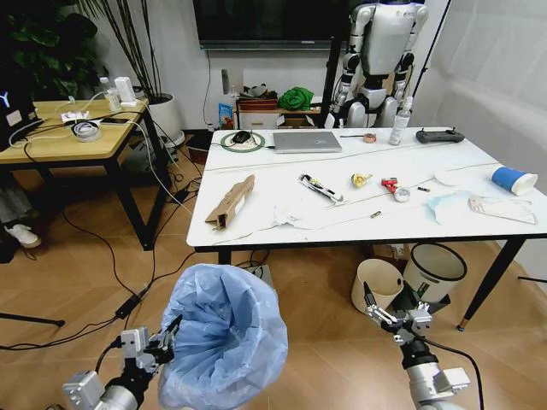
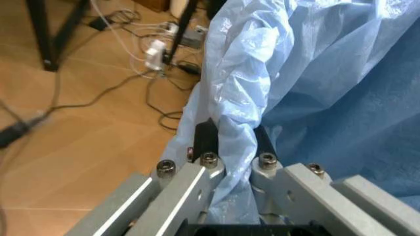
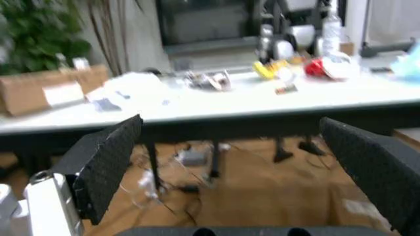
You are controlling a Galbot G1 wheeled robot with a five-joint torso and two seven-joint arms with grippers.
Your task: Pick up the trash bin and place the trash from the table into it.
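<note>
A: So, from the head camera?
B: The left gripper point(image 1: 168, 337) pinches the rim of the trash bin point(image 1: 224, 335), low in front of the table point(image 1: 342, 218); a torn cardboard box point(image 1: 231, 202), blue paper cup point(image 1: 513, 180) and mask point(image 1: 447, 205) lie on top. A cream bin point(image 1: 377, 284) and a white bin point(image 1: 434, 270) with a dark rim stand under its right side, by the right gripper point(image 1: 382, 315).
A: Left wrist?
B: Both fingers point(image 2: 204, 137) squeeze a fold of blue bag point(image 2: 315, 88); cables point(image 2: 157, 73) trail over the floor.
A: Right wrist?
B: Pads point(image 3: 105, 162) spread wide, facing the table edge
</note>
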